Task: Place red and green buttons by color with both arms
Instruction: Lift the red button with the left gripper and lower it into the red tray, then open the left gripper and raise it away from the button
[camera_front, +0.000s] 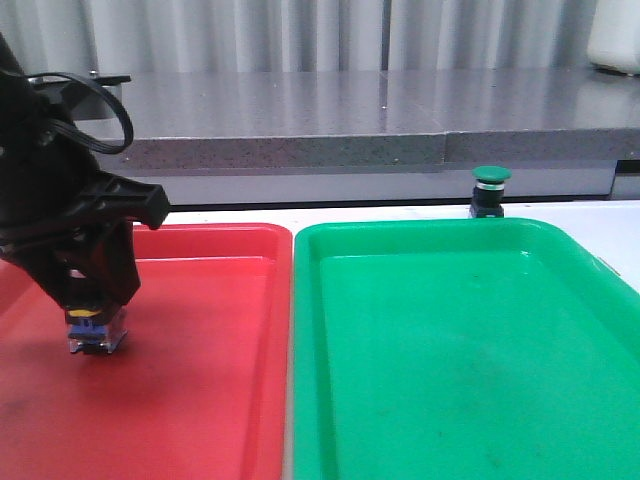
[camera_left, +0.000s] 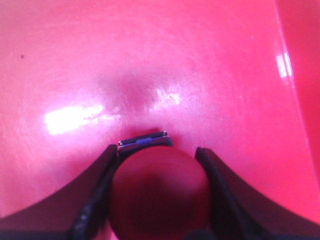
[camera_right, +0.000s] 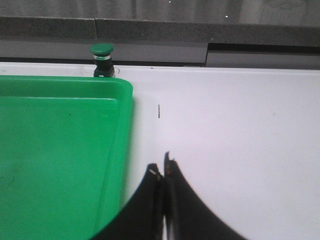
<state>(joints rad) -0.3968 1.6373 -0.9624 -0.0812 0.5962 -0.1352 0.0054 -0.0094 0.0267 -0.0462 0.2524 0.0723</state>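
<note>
On the left, the left end effector (camera_front: 95, 318) grips the red button (camera_left: 159, 192) by its cap, low over the red tray (camera_front: 210, 400) near that tray's left edge. In the front view the button's clear-blue base shows just under the fingers, at or just above the tray floor; I cannot tell whether it touches. If the fingers part while the base is off the floor, the top-heavy button could tip or roll. If the arm lifts before the fingers clear the cap, it could drag the button over.

The green tray (camera_front: 460, 350) lies just beside the red one. The green button (camera_front: 490, 190) stands upright on the white worktop (camera_right: 235, 130), just beyond the green tray's far edge, toward the right corner, not yet placed.

The right end effector (camera_right: 162, 172) hangs closed on nothing over bare worktop, past the green tray's right edge. Reaching with fingers pressed together, it would knock the button over; a low approach could strike the tray rim.
</note>
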